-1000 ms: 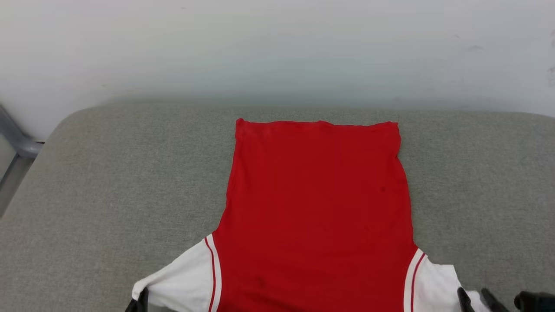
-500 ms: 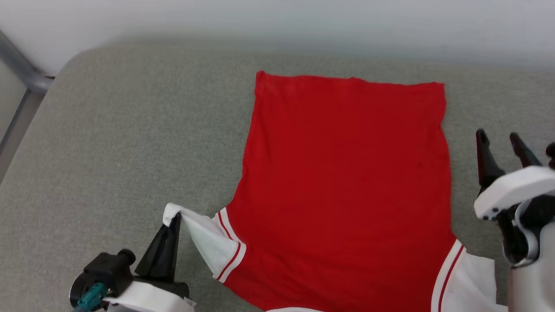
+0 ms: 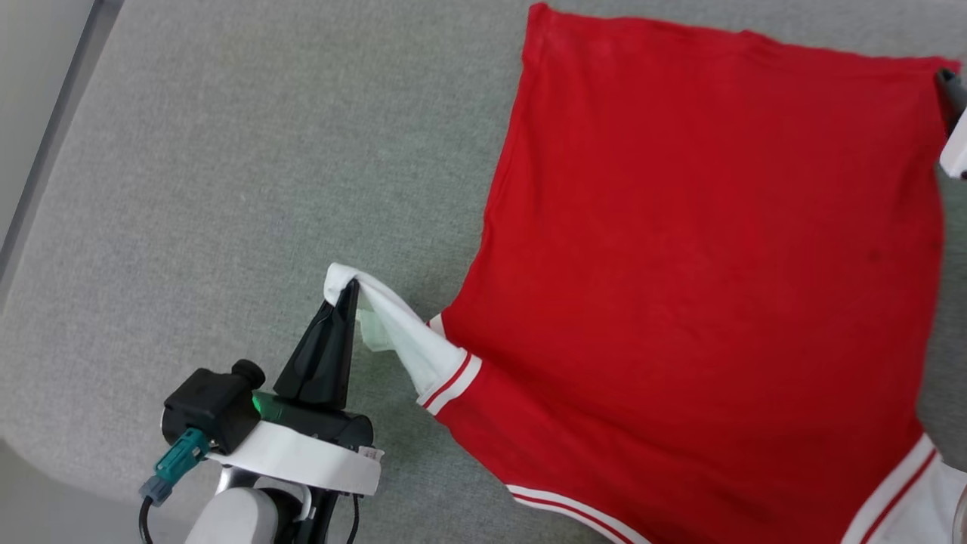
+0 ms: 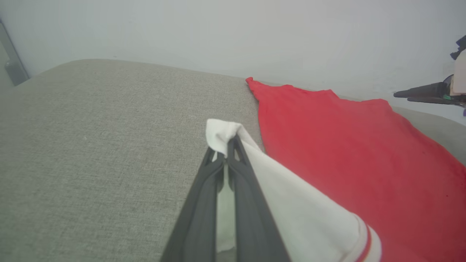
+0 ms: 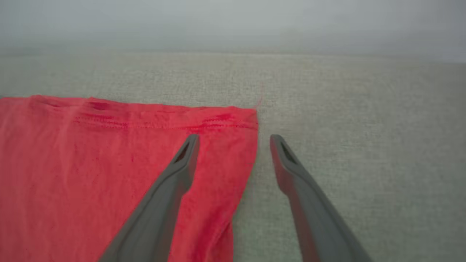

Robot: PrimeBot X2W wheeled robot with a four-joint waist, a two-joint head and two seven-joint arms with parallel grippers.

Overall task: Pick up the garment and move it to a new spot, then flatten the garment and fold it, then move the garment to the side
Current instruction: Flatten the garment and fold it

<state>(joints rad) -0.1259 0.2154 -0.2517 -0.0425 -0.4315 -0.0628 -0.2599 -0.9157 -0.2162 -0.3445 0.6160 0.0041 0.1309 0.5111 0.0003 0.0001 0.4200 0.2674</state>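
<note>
Newly opened, the right gripper (image 5: 235,140) straddles one red garment's (image 3: 702,264) hem corner (image 5: 240,120), fingers (image 5: 182,171) spread; the left gripper (image 3: 349,291) pinches one white sleeve (image 3: 400,340) at its tips.

The left gripper (image 4: 230,143) pinches the white sleeve (image 4: 287,203) of the red jersey (image 4: 349,156) — lifted off the grey cushion (image 4: 94,145).

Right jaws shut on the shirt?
No, the right jaws stand apart over the shirt corner, gripping nothing.
</note>
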